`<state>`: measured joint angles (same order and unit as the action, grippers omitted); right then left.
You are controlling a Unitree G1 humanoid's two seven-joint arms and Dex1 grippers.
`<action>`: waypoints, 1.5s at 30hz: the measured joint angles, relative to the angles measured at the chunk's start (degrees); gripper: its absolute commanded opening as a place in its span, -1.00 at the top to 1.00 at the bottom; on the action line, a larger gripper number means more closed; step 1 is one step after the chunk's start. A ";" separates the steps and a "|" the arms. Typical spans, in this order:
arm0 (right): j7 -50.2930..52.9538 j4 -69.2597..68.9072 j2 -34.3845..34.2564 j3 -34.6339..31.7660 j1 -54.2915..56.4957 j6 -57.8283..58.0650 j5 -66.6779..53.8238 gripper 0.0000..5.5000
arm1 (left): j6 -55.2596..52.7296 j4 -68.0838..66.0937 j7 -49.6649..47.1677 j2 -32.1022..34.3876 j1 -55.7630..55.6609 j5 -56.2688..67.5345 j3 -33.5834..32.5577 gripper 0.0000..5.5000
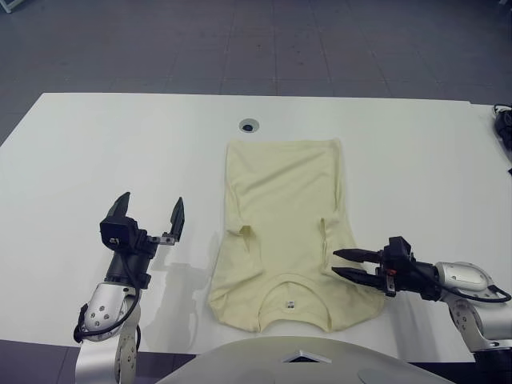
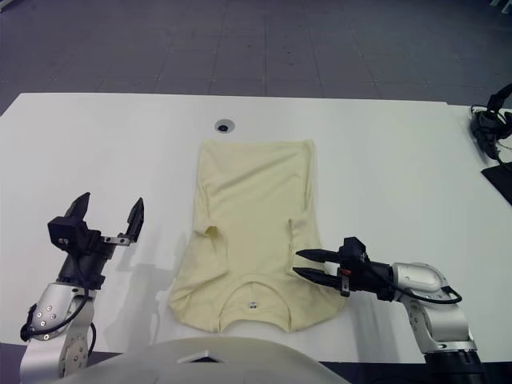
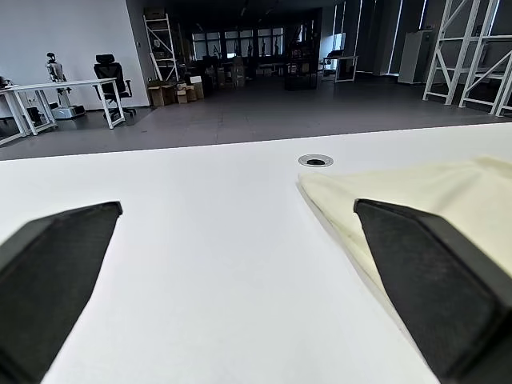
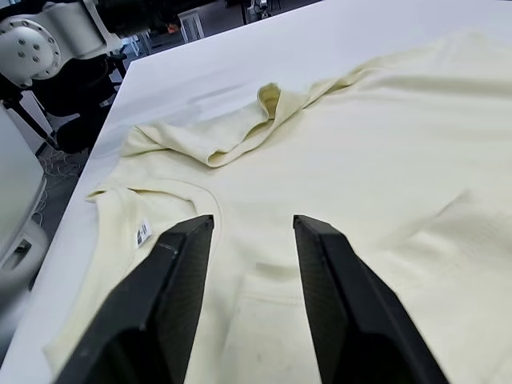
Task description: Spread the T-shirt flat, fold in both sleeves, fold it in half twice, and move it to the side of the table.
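The shirt [image 1: 284, 232] lies flat near the middle of the table [image 1: 120, 144], collar toward the robot, both sleeves already turned in over the body. It looks thin, soft and light, likely to droop and crease when lifted, so the sound hold would be a pinch at the two corners of one end, one claw to each. The left claw [image 1: 152, 198] stands wide open, apart from the shirt's left edge. The right claw [image 1: 336, 263], parted and empty, sits low at the right shoulder. A small round port [image 1: 249, 125] lies beyond the hem; its inside is too dark to tell.
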<state>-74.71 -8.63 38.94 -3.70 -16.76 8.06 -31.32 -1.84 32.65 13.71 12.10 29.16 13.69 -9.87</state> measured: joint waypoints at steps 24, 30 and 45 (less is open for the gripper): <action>17.50 31.34 3.25 -12.41 8.01 -72.37 34.58 -0.95 | 40.95 -11.50 0.42 29.67 10.52 -52.96 0.87 -0.96; 22.73 42.27 10.80 -12.41 10.17 -99.81 48.80 -0.96 | 49.70 -11.34 -0.74 34.71 8.37 -58.31 6.69 -0.79; 42.99 39.52 13.86 -3.39 9.47 -100.75 63.76 -0.16 | 49.36 -12.97 0.50 36.42 6.09 -60.66 13.89 0.21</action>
<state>-31.72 30.89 52.80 -7.09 -7.29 -92.69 32.43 47.52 19.68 14.21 48.53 35.25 -46.97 4.01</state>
